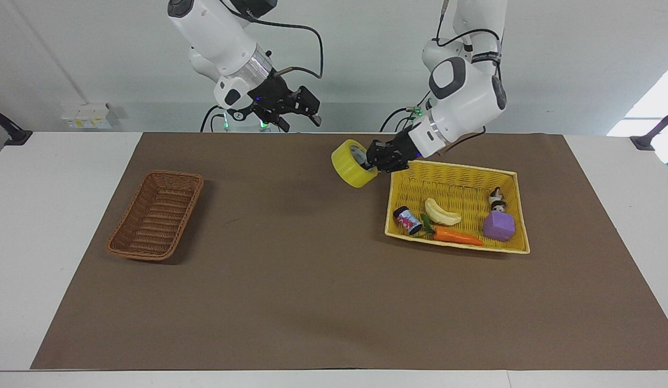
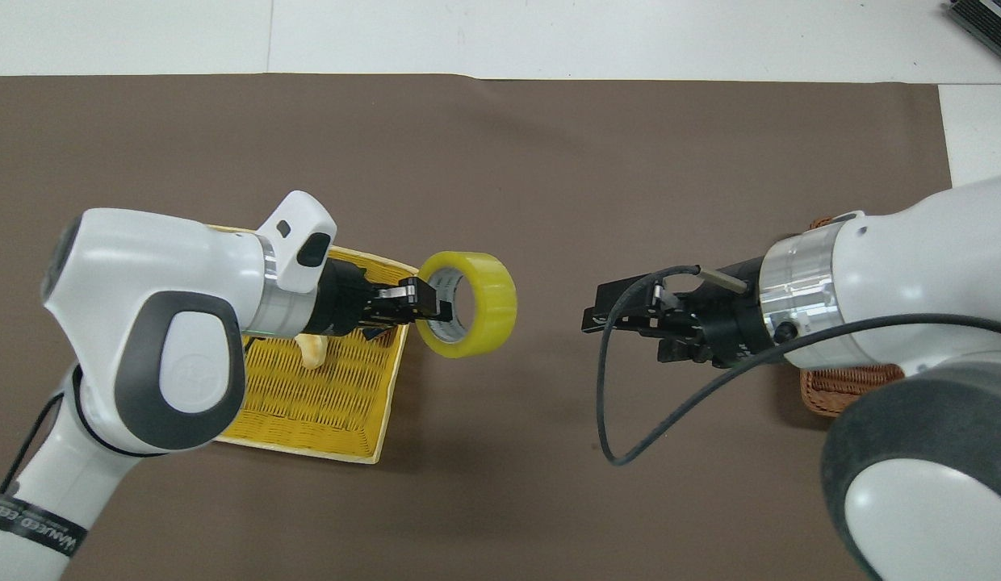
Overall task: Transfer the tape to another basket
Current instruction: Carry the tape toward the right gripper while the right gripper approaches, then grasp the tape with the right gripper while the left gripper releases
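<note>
Two white Franka arms with dark grey joint caps and silver wrist rings carry black two-finger grippers. A black cable loops off the right arm [image 2: 872,274]. Black lettered bands ring the left arm [image 2: 145,323].

The basket [image 1: 155,215] lies toward the right arm's end of the table. The larger basket [image 1: 506,178] lies toward the left arm's end and contains several small items, one apparently a figurine [image 1: 496,198]. The tape [image 1: 351,163] is held above the mat [image 1: 312,280], just beside the larger basket.
</note>
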`<act>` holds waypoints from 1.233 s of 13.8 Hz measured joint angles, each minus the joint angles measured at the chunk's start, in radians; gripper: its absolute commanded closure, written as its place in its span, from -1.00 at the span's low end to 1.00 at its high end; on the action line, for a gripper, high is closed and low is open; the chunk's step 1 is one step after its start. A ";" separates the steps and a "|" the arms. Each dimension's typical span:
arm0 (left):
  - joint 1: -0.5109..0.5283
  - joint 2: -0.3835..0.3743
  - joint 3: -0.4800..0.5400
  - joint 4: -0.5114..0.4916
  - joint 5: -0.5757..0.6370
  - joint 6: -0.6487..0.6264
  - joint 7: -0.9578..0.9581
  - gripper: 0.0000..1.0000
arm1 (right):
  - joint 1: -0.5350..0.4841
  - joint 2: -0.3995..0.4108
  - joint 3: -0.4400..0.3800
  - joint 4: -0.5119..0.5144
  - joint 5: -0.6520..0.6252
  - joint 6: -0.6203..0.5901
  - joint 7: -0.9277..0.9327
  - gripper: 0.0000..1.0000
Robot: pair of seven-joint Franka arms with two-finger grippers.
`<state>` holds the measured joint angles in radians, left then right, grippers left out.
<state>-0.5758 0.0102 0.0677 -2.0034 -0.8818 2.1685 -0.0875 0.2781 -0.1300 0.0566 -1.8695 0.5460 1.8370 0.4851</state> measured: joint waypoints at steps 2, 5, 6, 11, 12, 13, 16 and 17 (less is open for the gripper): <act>-0.050 -0.001 -0.008 0.000 -0.026 0.018 -0.048 1.00 | 0.029 -0.014 0.001 -0.049 0.017 0.054 -0.007 -1.00; -0.061 -0.005 -0.047 0.000 -0.056 0.022 -0.069 1.00 | 0.027 -0.030 -0.006 -0.080 0.026 0.060 -0.096 -1.00; -0.061 -0.008 -0.054 0.000 -0.075 0.023 -0.069 1.00 | 0.025 -0.035 -0.009 -0.086 0.026 0.059 -0.121 -1.00; -0.061 -0.025 -0.091 0.000 -0.122 0.077 -0.069 1.00 | -0.005 -0.053 -0.012 -0.125 0.026 0.059 -0.285 -0.46; -0.062 -0.025 -0.104 0.000 -0.127 0.095 -0.070 1.00 | -0.007 -0.054 -0.012 -0.127 0.026 0.059 -0.289 -0.31; -0.062 -0.025 -0.115 0.000 -0.130 0.108 -0.071 1.00 | -0.010 -0.054 -0.012 -0.128 0.026 0.059 -0.293 -0.10; -0.062 -0.024 -0.128 -0.003 -0.132 0.126 -0.074 1.00 | -0.011 -0.059 -0.011 -0.128 0.026 0.059 -0.293 0.97; -0.062 -0.025 -0.128 -0.003 -0.133 0.127 -0.074 1.00 | -0.011 -0.060 -0.012 -0.129 0.026 0.059 -0.293 1.00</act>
<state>-0.6374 -0.0148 -0.0602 -2.0063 -1.0150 2.2957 -0.1612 0.2667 -0.1902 0.0448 -1.9982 0.5723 1.8963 0.1919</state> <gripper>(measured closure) 0.775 0.515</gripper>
